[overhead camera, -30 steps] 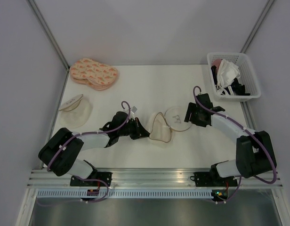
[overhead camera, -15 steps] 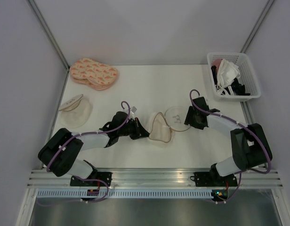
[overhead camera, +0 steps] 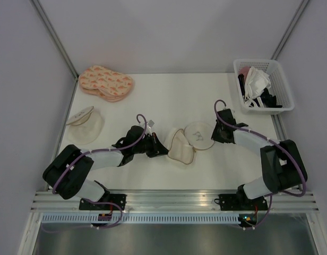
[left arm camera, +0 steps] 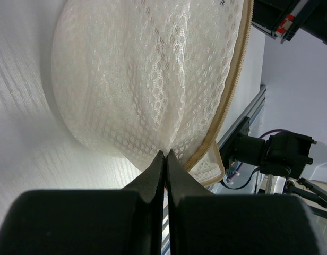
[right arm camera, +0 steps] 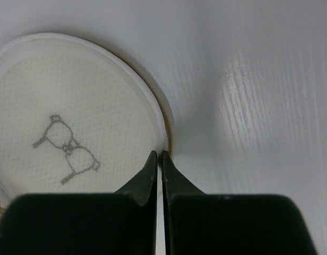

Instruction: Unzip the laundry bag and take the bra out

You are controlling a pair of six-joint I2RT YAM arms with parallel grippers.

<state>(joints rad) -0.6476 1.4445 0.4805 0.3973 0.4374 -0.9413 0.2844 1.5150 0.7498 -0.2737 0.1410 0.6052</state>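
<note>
The laundry bag [overhead camera: 198, 135] lies open like a clamshell at mid-table. Its round cream face with the black mark [right arm camera: 65, 143] is on the right. Its bulging mesh half [overhead camera: 180, 150] with the tan zip rim is on the left. My left gripper [overhead camera: 166, 151] is shut on a fold of that mesh [left arm camera: 147, 79], its tips [left arm camera: 165, 154] pinching the cloth. My right gripper [overhead camera: 215, 136] is shut on the marked face's white rim, tips [right arm camera: 159, 154] right at the zip edge. The bra is hidden.
A peach patterned padded pair [overhead camera: 105, 82] lies at the back left. A plain translucent round pouch [overhead camera: 85, 123] sits by the left edge. At the back right stands a white basket [overhead camera: 284, 87] with white and black clothes.
The right gripper came down to the marked face's rim and shut on it. The face shifted slightly. The left gripper kept its hold on the mesh.
</note>
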